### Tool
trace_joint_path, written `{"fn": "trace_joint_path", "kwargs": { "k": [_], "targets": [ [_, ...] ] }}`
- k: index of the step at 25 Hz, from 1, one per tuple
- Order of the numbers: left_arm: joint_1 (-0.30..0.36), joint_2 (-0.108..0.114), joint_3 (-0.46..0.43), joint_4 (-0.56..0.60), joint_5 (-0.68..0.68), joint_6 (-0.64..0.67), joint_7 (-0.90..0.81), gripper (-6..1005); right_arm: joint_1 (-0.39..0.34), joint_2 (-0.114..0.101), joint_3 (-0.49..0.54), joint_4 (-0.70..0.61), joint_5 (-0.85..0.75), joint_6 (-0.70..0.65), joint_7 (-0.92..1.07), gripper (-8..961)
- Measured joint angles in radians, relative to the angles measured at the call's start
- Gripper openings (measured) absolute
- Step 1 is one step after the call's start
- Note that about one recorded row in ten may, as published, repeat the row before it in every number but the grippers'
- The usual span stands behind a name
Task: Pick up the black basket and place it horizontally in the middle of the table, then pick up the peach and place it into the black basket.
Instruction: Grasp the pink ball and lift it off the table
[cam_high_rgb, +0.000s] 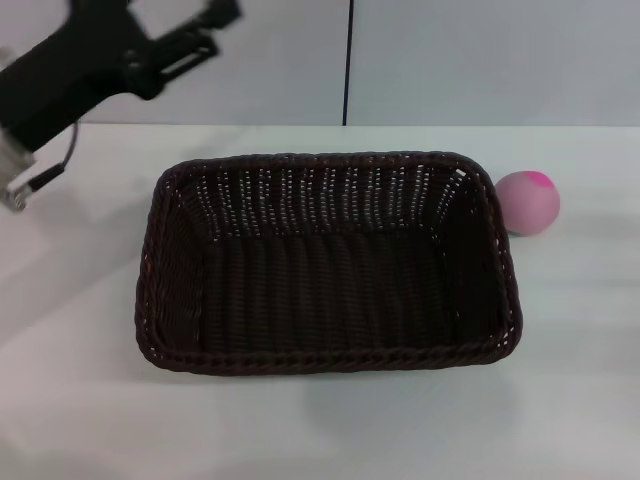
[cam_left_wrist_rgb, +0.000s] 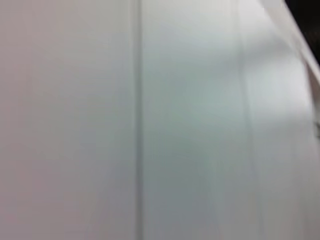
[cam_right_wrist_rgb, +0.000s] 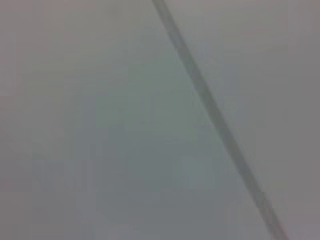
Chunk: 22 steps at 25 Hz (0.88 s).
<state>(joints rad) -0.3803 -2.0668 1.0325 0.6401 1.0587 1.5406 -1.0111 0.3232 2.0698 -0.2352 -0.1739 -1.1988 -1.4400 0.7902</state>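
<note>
A: Head view, basket first. Black basket (cam_high_rgb: 328, 262) sits flat on the white counter (cam_high_rgb: 320, 430), long side running left to right, roughly mid-counter, opening up, nothing inside it.

B: Peach?

A: Peach (cam_high_rgb: 527, 202) rests on the counter just beside the basket's far right corner, outside the rim, magenta patch on top. Whether it touches the weave, cannot tell.

B: Left arm?

A: Left gripper (cam_high_rgb: 178, 32) is up in the far left, above the counter, well apart from the basket. Its dark fingers (cam_high_rgb: 222, 14) stand apart with nothing between them.

B: Right arm?

A: Right gripper does not appear in the head view, so cannot tell its finger state.

B: Wrist views?

A: Left wrist view gives only a pale wall panel (cam_left_wrist_rgb: 190, 125) with a faint vertical seam. Right wrist view gives a pale surface crossed by one dark diagonal line (cam_right_wrist_rgb: 215, 120). Neither shows basket, peach or fingers.
</note>
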Motion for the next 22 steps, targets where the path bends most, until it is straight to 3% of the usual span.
{"fn": "trace_joint_path", "kwargs": {
  "k": [2,4,5,7,8,9,17,21,22],
  "targets": [
    [0.015,0.002,-0.006,-0.122,-0.086,0.038,0.095,808,-0.001,-0.012,-0.048,-0.137,-0.122,-0.006,0.171,494],
    [0.022,0.003,-0.008,-0.148,-0.100,0.043,0.117,809,0.001,-0.032,-0.072,-0.226,-0.221,-0.023,0.306,494],
    [0.022,0.003,-0.008,-0.148,-0.100,0.043,0.117,809,0.001,-0.032,-0.072,-0.226,-0.221,-0.023,0.306,494],
    [0.050,0.002,-0.018,-0.213,-0.127,0.046,0.159,809,0.012,-0.064,-0.087,-0.345,-0.350,-0.047,0.510,494],
    [0.050,0.002,-0.018,-0.213,-0.127,0.046,0.159,809,0.012,-0.064,-0.087,-0.345,-0.350,-0.047,0.510,505],
    [0.057,0.002,-0.022,-0.230,-0.132,0.046,0.173,809,0.019,-0.074,-0.088,-0.429,-0.416,-0.052,0.642,516],
    [0.118,0.004,-0.110,-0.276,-0.140,0.055,0.184,809,0.041,-0.071,-0.092,-0.687,-0.605,-0.101,0.904,608],
    [0.121,0.004,-0.118,-0.289,-0.141,0.057,0.179,809,0.073,-0.084,-0.096,-0.748,-0.689,-0.150,1.000,660],
    [0.119,0.004,-0.119,-0.296,-0.142,0.057,0.179,809,0.101,-0.098,-0.108,-0.792,-0.764,-0.187,1.070,672]
  ]
}}
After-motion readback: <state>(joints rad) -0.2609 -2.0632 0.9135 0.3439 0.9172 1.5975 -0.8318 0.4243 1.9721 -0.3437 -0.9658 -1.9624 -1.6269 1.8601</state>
